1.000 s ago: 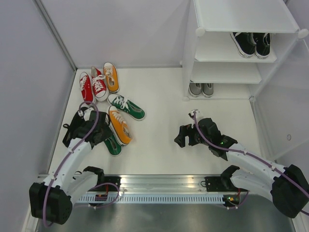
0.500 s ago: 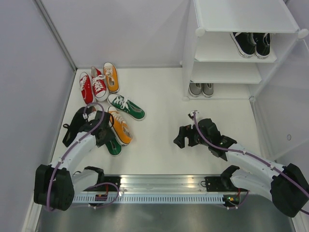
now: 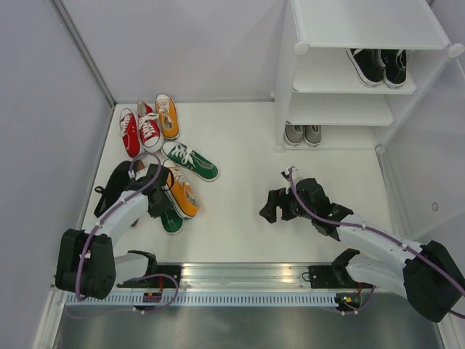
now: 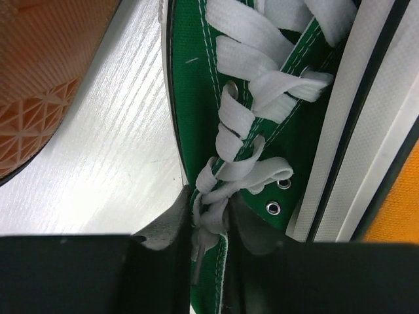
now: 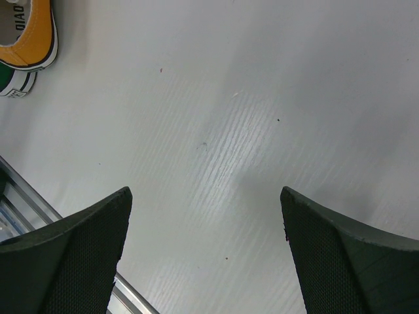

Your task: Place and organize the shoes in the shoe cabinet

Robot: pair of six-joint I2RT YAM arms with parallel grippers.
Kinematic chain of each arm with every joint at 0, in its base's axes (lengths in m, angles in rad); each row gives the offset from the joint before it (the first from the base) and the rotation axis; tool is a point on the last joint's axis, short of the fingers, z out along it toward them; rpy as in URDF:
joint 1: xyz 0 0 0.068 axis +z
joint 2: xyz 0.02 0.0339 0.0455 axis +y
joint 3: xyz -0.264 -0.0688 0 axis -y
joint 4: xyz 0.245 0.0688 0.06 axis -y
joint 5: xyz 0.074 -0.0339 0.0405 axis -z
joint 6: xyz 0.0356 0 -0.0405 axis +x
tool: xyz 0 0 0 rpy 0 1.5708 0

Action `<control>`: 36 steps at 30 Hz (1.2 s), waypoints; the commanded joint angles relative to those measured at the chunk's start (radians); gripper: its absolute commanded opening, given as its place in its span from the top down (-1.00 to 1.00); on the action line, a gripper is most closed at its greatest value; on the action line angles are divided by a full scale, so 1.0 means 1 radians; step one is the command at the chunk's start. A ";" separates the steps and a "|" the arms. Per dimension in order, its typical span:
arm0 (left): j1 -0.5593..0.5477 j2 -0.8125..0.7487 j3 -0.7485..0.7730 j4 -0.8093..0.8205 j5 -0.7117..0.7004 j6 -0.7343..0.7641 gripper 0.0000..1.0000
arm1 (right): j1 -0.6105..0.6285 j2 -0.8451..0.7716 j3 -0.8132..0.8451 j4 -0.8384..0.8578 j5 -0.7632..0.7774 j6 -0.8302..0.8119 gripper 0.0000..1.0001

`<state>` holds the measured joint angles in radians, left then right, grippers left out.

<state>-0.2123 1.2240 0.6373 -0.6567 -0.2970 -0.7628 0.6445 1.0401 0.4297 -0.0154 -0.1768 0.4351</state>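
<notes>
The left gripper [image 3: 163, 207] is seen low at the near end of the shoe cluster, on the left half of the white table [image 3: 247, 145]. Its jaws are drawn in on a green canvas lace-up sneaker [image 3: 173, 221]. On the left wrist view the grip is shown close up. The two dark fingers [image 4: 167, 229] are set either side of the sneaker's upper edge by the last eyelets. Green canvas and a loop of white lace are pinched between them.

The sneaker is resting on the table with its laces up. It is pressed alongside an orange canvas sneaker [image 3: 181, 192], whose white sole band with black stripes is seen just beside it. A second green sneaker [image 3: 190, 161] is laid just beyond the orange one. Farther back, near the rear wall, a pair of red canvas sneakers [image 3: 139, 131] is lined up beside a second orange sneaker [image 3: 167, 116].

Over to the right gripper [image 3: 269, 207]. It is held above bare table near the middle, well apart from the loose shoes. Its jaws are spread wide, and only white surface is seen between them on the right wrist view.

The tall white plastic shoe cabinet [image 3: 363, 25] is stood at the far right. A pair of grey sneakers [image 3: 303, 134] is tucked into its lowest tier, toes outward. A pair of black sneakers [image 3: 378, 65] is parked on a higher shelf.
</notes>
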 commanded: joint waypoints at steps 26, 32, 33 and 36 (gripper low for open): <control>-0.304 -0.186 0.433 -0.158 -0.085 0.013 0.95 | 0.004 -0.138 0.056 -0.081 0.014 0.019 -0.94; -0.577 0.126 0.660 -0.150 -0.119 -0.076 0.95 | 0.004 -0.256 0.112 -0.205 0.146 0.017 -0.94; -0.597 0.164 0.691 -0.150 -0.123 -0.081 0.95 | 0.004 -0.273 0.116 -0.225 0.170 0.017 -0.94; -0.653 0.284 0.798 -0.121 -0.110 -0.098 0.95 | 0.006 -0.331 0.138 -0.293 0.296 0.039 -0.94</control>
<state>-0.8181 1.4433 1.3193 -0.8501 -0.3878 -0.7990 0.6449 0.7612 0.5152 -0.2264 -0.0280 0.4511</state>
